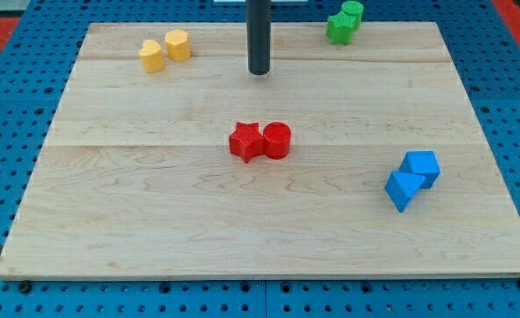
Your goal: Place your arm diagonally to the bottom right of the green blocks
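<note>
Tip standing well in from the bench's 12 o'clock edge, at 8 o'clock of the green blocks.

My tip (259,72) is resting on the wooden bench (154,221), well apart from every block; the arm is carrying no gripper, only a straight dark rod, so there is nothing to stand apart or together. The two green blocks, a green star-like block (338,28) and a green cylinder (353,12), are sitting touching at the bench's 1 o'clock corner, at about 2 o'clock of my tip. Two yellow blocks (164,49) are lying side by side at 11 o'clock. A red star block (245,141) and a red cylinder (277,140) are touching near the centre, at 6 o'clock of my tip. Two blue blocks (413,179) are touching at 4 o'clock.
</note>
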Motion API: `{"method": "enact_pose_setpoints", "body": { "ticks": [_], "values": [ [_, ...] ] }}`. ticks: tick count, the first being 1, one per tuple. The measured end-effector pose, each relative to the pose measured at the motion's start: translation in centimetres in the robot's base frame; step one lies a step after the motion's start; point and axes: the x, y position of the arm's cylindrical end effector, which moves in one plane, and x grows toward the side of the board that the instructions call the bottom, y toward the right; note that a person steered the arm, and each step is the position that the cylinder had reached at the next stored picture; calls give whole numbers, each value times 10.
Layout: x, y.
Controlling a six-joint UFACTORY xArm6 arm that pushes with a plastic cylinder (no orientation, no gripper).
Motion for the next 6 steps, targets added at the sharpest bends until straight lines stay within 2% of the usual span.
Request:
{"method": "enact_pose_setpoints", "body": {
  "ticks": [1, 2, 3, 5, 6],
  "values": [
    [3, 66],
    [4, 156],
    [4, 212],
    [3, 277],
    [3, 279]
  ]
}}
